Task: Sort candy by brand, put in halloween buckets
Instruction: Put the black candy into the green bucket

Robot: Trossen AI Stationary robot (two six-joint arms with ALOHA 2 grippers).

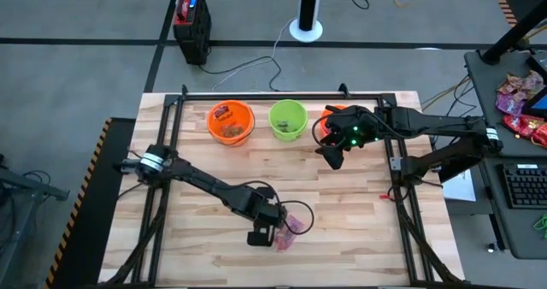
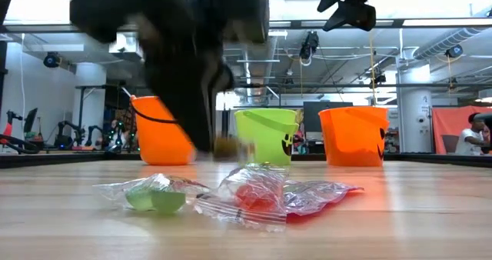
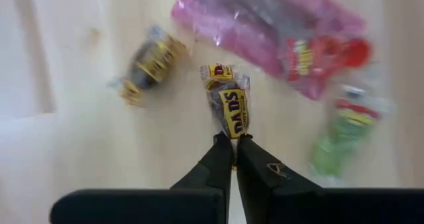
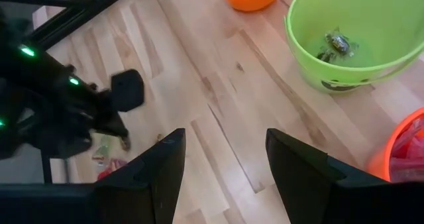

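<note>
My left gripper [image 1: 261, 236] [image 3: 233, 143] is over the near middle of the table, shut on a brown-and-yellow wrapped candy [image 3: 228, 108]. Beside it on the wood lie another brown candy [image 3: 149, 68], a pink packet [image 3: 265, 25], a red one [image 3: 318, 58] and a green one [image 3: 341, 134]. Three buckets stand along the far edge: orange [image 1: 231, 122], lime green [image 1: 288, 120] and a second orange [image 4: 404, 151], mostly hidden under the right arm in the high view. My right gripper [image 1: 333, 156] [image 4: 225, 164] hangs open in the air near the green bucket [image 4: 358, 32]. My left gripper pinches the brown-and-yellow candy by one end of its wrapper [image 3: 230, 132] between its two fingertips, coming from above. In the low view a small brown piece [image 2: 227, 146] hangs just below the blurred fingers, above the table top.
A black frame rail [image 1: 282, 94] runs along the far edge, with side rails left and right. The left orange bucket holds red and brown pieces; the green bucket holds a few small pieces [image 4: 334, 45]. A side table at right carries a keyboard [image 1: 523, 185] and a heap of packets [image 1: 520, 101].
</note>
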